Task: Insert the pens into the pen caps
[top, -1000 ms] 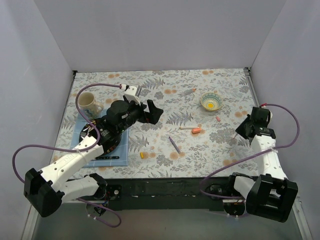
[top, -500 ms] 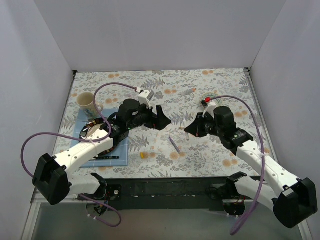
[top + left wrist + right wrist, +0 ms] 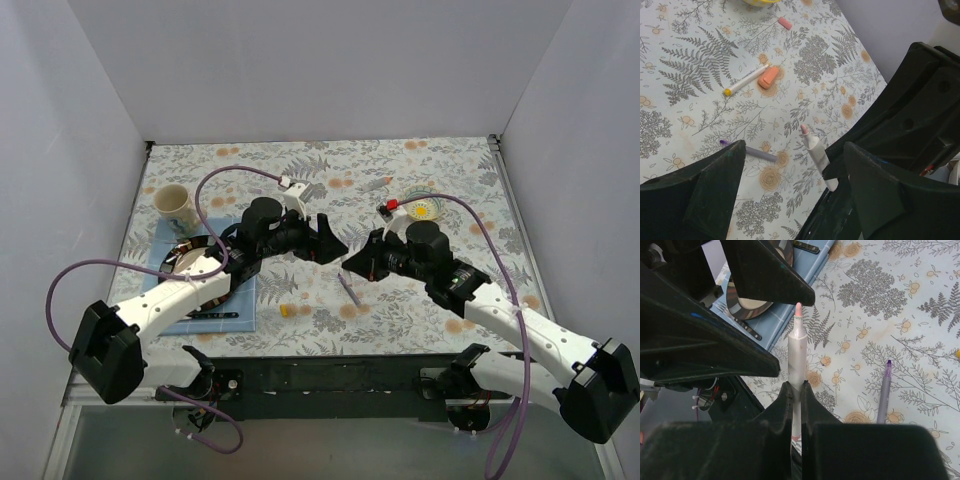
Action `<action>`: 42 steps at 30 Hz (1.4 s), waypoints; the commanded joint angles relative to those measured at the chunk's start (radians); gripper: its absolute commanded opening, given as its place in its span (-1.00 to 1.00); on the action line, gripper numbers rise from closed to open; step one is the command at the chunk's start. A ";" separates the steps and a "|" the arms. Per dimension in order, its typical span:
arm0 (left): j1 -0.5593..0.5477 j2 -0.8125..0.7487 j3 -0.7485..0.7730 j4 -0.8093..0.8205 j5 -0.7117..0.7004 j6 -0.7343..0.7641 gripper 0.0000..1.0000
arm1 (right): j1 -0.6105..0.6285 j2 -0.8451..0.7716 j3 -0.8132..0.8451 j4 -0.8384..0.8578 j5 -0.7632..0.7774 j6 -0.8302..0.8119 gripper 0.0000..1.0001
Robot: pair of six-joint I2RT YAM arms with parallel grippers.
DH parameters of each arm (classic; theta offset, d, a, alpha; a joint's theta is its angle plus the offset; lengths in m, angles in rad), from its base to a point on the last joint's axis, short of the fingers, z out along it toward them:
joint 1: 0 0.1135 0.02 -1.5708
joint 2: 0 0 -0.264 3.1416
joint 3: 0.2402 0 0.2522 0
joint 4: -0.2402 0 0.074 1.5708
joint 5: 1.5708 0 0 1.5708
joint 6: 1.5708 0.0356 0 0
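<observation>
Right fingers (image 3: 782, 412) pinch white-pink pen (image 3: 799, 350), tip out; left fingers (image 3: 715, 185) spread, empty. Next, likely: left fingers close on pen to take it over.

Left arm (image 3: 175, 292) and right arm (image 3: 520, 325): white moulded link shells alternating with black cylindrical joint housings, each ending in a boxy black shoulder block. A purple cable (image 3: 240, 169) loops along each arm. Left gripper (image 3: 795, 145) and right gripper (image 3: 796, 386): matt black, with broad wedge-shaped fingers (image 3: 715, 190); the right wrist's white fitting carries a small red mark (image 3: 391, 204).
</observation>
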 commanded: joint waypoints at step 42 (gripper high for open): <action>0.001 -0.046 0.010 0.107 0.183 -0.040 -1.00 | 0.055 -0.048 -0.117 0.288 -0.036 0.086 -0.10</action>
